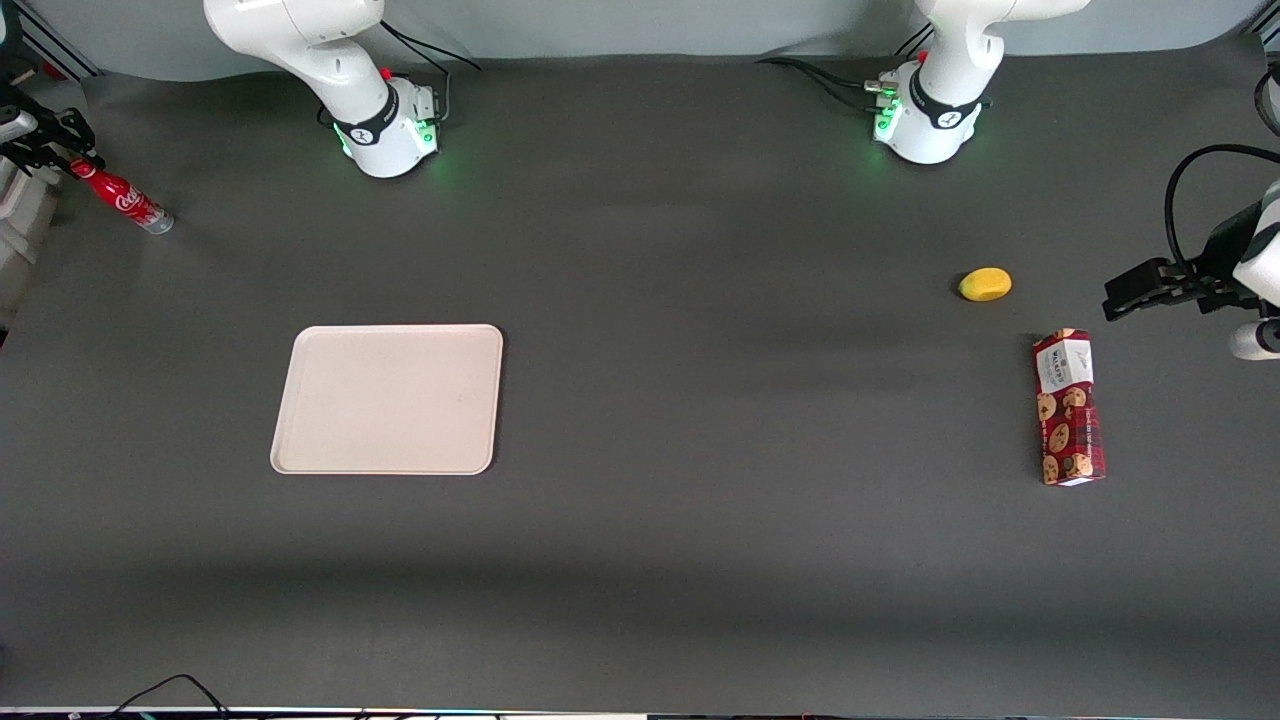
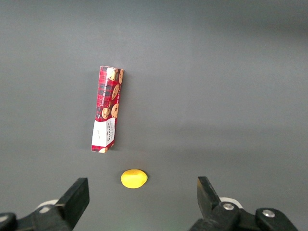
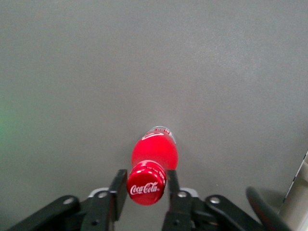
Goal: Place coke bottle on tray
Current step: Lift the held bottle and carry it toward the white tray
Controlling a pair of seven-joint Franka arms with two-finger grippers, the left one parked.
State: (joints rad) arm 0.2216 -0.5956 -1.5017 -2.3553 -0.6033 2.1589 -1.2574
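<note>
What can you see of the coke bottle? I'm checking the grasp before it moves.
The coke bottle is small, slim and red, with white Coca-Cola script, a red cap and a silvery base. It stands upright at the working arm's end of the table, the gripper closing on its neck just under the cap. It is well apart from the tray.

Table (image 1: 640,560): dark grey matte surface, filling nearly the whole front view.
Wall (image 1: 640,25): pale grey strip at 12 o'clock.
Light: soft, even, with faint broad shadows.
</note>
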